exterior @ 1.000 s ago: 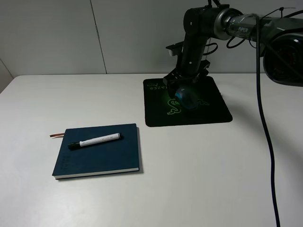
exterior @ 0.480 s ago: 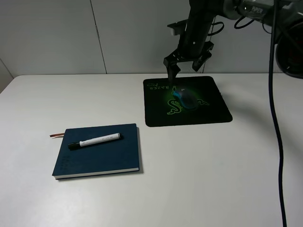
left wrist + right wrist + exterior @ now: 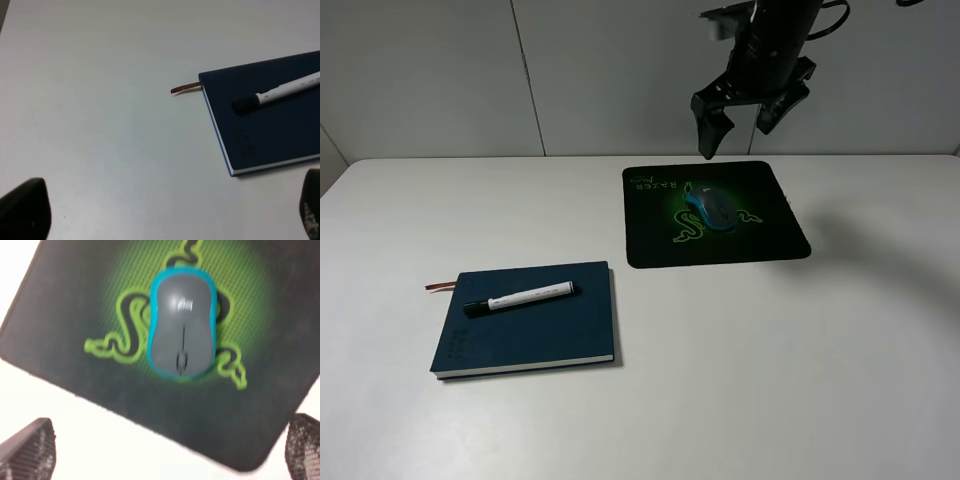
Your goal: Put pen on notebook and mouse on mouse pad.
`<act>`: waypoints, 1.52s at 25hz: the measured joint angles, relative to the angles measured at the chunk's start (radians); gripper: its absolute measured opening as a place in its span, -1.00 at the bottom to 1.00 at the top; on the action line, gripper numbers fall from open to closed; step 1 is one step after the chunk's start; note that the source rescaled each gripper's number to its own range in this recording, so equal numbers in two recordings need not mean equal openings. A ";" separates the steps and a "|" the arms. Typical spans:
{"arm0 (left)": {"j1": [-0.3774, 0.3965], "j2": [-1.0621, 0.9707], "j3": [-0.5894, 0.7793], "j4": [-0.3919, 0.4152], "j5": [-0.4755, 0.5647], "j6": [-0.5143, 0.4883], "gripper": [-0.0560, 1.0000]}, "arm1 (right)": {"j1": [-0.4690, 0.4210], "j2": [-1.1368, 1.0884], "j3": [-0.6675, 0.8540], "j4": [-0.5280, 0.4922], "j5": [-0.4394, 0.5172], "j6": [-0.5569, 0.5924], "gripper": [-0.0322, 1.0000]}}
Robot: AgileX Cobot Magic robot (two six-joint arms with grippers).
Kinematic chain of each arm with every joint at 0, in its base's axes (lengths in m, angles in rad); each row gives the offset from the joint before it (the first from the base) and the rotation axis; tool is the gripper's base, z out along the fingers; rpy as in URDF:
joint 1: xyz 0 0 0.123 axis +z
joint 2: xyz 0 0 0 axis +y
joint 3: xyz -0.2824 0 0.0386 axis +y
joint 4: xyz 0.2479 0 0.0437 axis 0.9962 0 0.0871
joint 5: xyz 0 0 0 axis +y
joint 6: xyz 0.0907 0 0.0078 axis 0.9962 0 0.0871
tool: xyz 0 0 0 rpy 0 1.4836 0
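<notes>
Mouse (image 3: 710,209): lay on mouse pad (image 3: 770,240), directly below the right gripper (image 3: 738,128), fingers spread and empty. Pen (image 3: 520,297): rested on notebook (image 3: 520,335), well away from the left gripper (image 3: 165,220), fingers apart, empty.

The right arm (image 3: 772,40) was glossy black, a thin cable looping beside it; its tool (image 3: 738,112) had two dark, mesh-textured fingers (image 3: 27,447).

White table (image 3: 740,380) before pale grey panelled wall (image 3: 430,80), apparently seamed.
</notes>
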 joint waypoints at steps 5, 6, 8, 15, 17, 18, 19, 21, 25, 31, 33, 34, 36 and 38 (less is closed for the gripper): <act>0.000 0.000 0.000 0.000 0.000 0.000 1.00 | 0.000 -0.150 0.171 0.011 0.000 0.011 1.00; 0.000 0.000 0.000 0.000 0.000 0.000 1.00 | 0.000 -0.177 0.199 0.011 0.001 0.020 1.00; 0.000 0.000 0.000 0.000 0.000 0.000 1.00 | 0.000 -0.230 0.263 0.014 0.002 0.037 1.00; 0.000 0.000 0.000 0.000 0.000 0.000 1.00 | 0.000 -0.413 0.453 0.015 0.002 0.052 1.00; 0.000 0.000 0.000 0.000 0.000 0.000 1.00 | 0.000 -0.469 0.503 0.015 0.002 0.052 1.00; 0.000 0.000 0.000 0.000 0.000 0.000 1.00 | 0.000 -0.493 0.532 0.015 0.002 0.052 1.00; 0.000 0.000 0.000 0.000 0.000 0.000 1.00 | 0.000 -0.521 0.561 0.015 0.002 0.053 1.00; 0.000 0.000 0.000 0.000 0.000 0.000 1.00 | 0.000 -0.577 0.615 0.015 0.002 0.057 1.00; 0.000 0.000 0.000 0.000 0.000 0.000 1.00 | 0.000 -0.713 0.729 0.015 0.002 0.073 1.00; 0.000 0.000 0.000 0.000 0.000 0.000 1.00 | 0.000 -0.951 0.860 0.015 0.003 0.080 1.00; 0.000 0.000 0.000 0.000 0.000 0.000 1.00 | 0.000 -1.034 0.889 0.015 0.004 0.088 1.00; 0.000 0.000 0.000 0.000 0.000 0.000 1.00 | 0.000 -1.082 0.899 0.015 0.005 0.097 1.00; 0.000 0.000 0.000 0.000 0.000 0.000 1.00 | 0.000 -1.173 0.916 0.015 0.004 0.115 1.00; 0.000 0.000 0.000 0.000 0.000 0.000 1.00 | 0.000 -1.276 0.929 0.019 0.005 0.134 1.00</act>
